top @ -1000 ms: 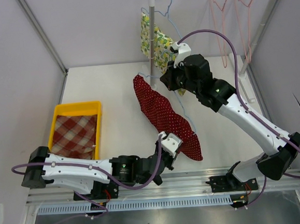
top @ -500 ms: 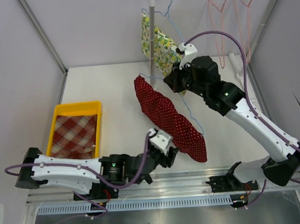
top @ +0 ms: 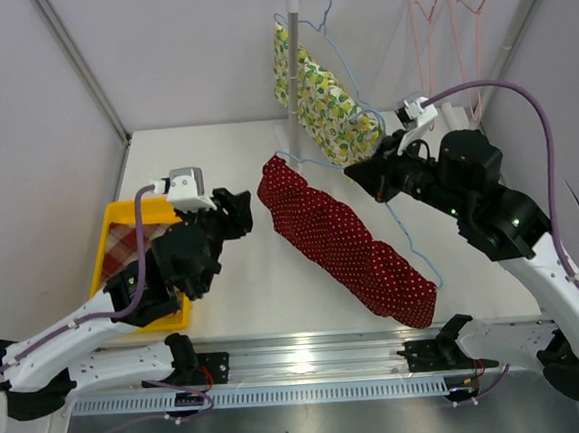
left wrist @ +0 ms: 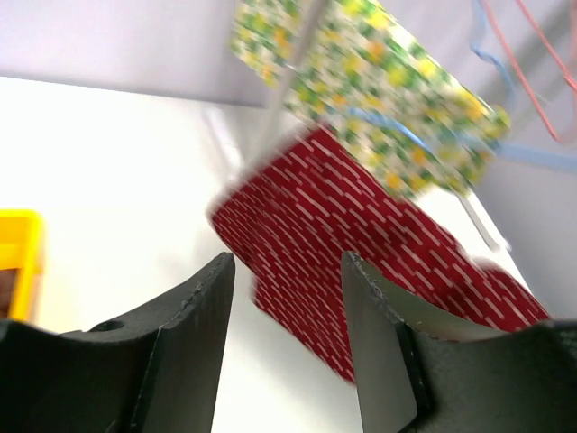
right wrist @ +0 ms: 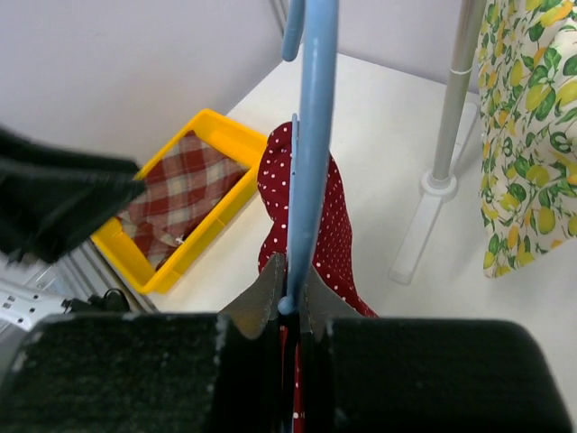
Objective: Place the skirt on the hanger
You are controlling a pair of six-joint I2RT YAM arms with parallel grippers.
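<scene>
The skirt [top: 341, 237] is draped along the blue hanger [top: 409, 239] over the middle of the table [top: 214, 152]. It runs from beside the pole [top: 296, 66] down toward the near right edge. The right gripper [top: 367, 175] has its fingers pressed together on the hanger wire, seen also in the right wrist view [right wrist: 288, 293].

The left gripper [top: 237, 213] is spread with nothing between its fingers. It stands just left of the skirt's far end, apart from it. Between these two is a strip of bare table, and more free table lies to the far left.

The yellow bin [top: 128, 208] with a plaid cloth [top: 121, 245] lies at the left edge, partly under the left arm. A lemon-print garment [top: 326, 108] hangs just behind the skirt's far end and close to the right gripper. Pink hangers [top: 456, 33] hang on the rail at far right.
</scene>
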